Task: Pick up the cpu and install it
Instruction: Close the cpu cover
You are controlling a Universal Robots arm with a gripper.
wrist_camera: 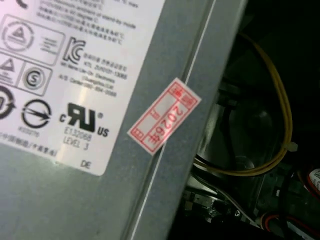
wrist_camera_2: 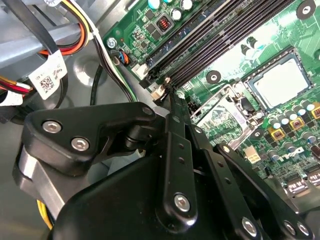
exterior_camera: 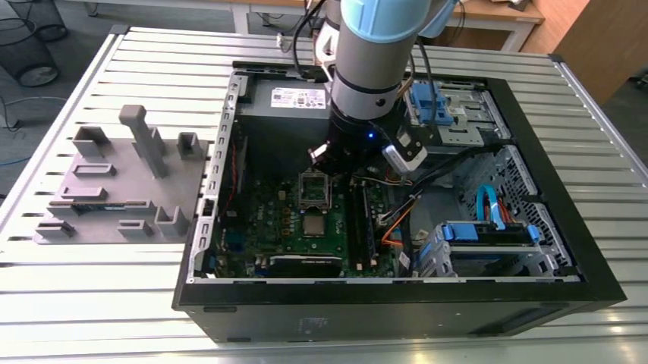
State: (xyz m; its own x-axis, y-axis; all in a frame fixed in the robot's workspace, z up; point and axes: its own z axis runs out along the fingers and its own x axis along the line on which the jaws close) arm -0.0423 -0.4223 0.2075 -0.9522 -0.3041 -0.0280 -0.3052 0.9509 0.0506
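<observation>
The cpu (exterior_camera: 316, 225) is a small silver-grey square lying flat on the green motherboard inside the open computer case (exterior_camera: 385, 299). In the second wrist view the cpu (wrist_camera_2: 282, 82) sits inside a dark square frame, with nothing on top of it. A dark socket bracket (exterior_camera: 314, 186) lies between it and my gripper (exterior_camera: 322, 158). The gripper hangs low inside the case, just above that bracket's far end and a short way from the cpu. Its black linkage (wrist_camera_2: 169, 95) points down at the board beside the bracket (wrist_camera_2: 222, 112). I see nothing held in it.
Long black memory slots (wrist_camera_2: 215, 35) run beside the socket. The grey power supply (wrist_camera: 75, 75) with its labels stands close behind the wrist, with yellow cables (wrist_camera: 280, 125) next to it. Blue drive cages (exterior_camera: 486, 235) fill the case's right side. A grey fixture block (exterior_camera: 121, 182) sits on the table at the exterior view's left.
</observation>
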